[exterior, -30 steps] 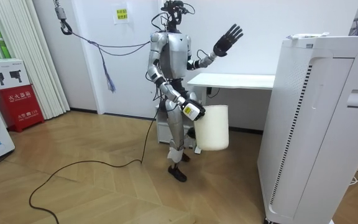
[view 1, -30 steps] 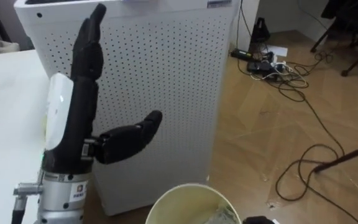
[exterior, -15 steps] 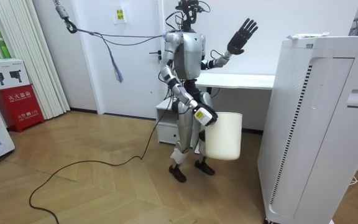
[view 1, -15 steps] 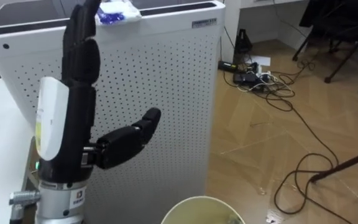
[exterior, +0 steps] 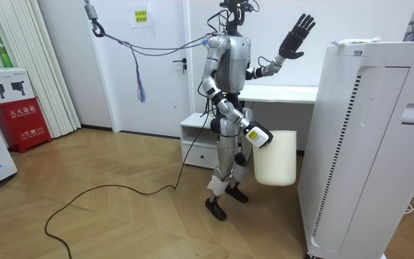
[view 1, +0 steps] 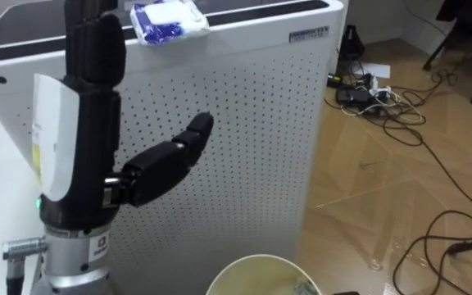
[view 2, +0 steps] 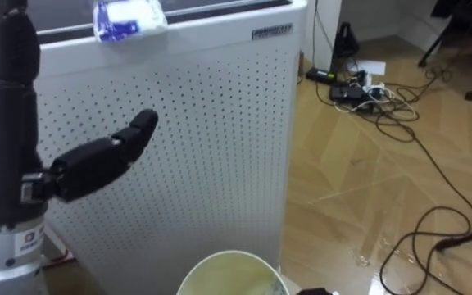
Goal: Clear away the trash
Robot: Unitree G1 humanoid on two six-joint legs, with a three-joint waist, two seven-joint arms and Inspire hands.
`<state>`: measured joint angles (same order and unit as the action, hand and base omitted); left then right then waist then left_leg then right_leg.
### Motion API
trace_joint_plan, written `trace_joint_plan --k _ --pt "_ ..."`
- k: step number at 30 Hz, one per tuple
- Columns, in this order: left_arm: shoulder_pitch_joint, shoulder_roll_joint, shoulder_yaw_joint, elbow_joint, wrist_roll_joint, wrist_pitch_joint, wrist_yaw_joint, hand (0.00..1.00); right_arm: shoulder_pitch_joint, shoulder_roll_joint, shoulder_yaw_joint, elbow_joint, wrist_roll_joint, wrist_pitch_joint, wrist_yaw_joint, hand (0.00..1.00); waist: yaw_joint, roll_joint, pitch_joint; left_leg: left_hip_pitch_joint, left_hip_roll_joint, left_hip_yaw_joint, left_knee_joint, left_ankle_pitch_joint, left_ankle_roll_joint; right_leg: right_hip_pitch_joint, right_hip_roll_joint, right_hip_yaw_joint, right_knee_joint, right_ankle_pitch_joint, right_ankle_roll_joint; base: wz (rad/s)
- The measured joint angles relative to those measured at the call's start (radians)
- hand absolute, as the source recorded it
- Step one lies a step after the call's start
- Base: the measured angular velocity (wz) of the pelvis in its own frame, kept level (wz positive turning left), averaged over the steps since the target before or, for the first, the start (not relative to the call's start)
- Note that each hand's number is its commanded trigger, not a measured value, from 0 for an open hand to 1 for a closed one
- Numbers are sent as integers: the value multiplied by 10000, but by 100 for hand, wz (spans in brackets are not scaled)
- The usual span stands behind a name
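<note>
Blue-and-white packet (view 1: 166, 20) on air purifier (view 1: 244, 123) top, near its front edge; left robot hand (view 1: 93, 131) raised before it, fingers wide; right robot hand (exterior: 256, 137) at rim of cream bin (exterior: 275, 160), grip indiscernible.
</note>
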<state>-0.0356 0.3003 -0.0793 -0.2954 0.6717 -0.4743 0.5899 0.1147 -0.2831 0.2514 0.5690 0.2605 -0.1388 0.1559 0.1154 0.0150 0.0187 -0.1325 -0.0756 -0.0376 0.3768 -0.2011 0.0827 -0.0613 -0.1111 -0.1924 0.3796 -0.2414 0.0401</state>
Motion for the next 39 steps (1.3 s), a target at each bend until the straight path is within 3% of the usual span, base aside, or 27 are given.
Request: trace_joint_plan --k 11,16,27,35,39 --pt "67 26 658 -643 766 551 -117 0 168 17 -7 2 -515 0 331 100 15 -169 -110 766 2 -222 -746 2 -10 1200 168 -291 -1484 287 58 6" --pt "68 346 710 -1021 883 870 -127 0 224 38 21 2 -532 90 662 100 56 -125 -108 1009 -35 -343 -865 2 -10 1545 177 -388 -1729 341 93 8" --pt "125 374 710 -1156 925 1011 -133 0 252 32 20 2 -613 97 965 100 14 49 -79 1287 -17 -349 -1083 23 -37 1812 207 -440 -1959 423 87 0" --pt "113 700 531 -1147 1503 1284 -163 0 220 -6 20 -16 -684 97 1089 100 -110 117 -68 1287 -40 -417 -1098 22 -37 1885 219 -392 -2106 424 86 1" --pt "115 718 259 -1144 1709 1445 -259 0 208 -42 16 -50 -820 98 1195 100 -212 193 -68 1283 -43 -434 -1107 23 -38 1885 231 -309 -2102 424 86 1"
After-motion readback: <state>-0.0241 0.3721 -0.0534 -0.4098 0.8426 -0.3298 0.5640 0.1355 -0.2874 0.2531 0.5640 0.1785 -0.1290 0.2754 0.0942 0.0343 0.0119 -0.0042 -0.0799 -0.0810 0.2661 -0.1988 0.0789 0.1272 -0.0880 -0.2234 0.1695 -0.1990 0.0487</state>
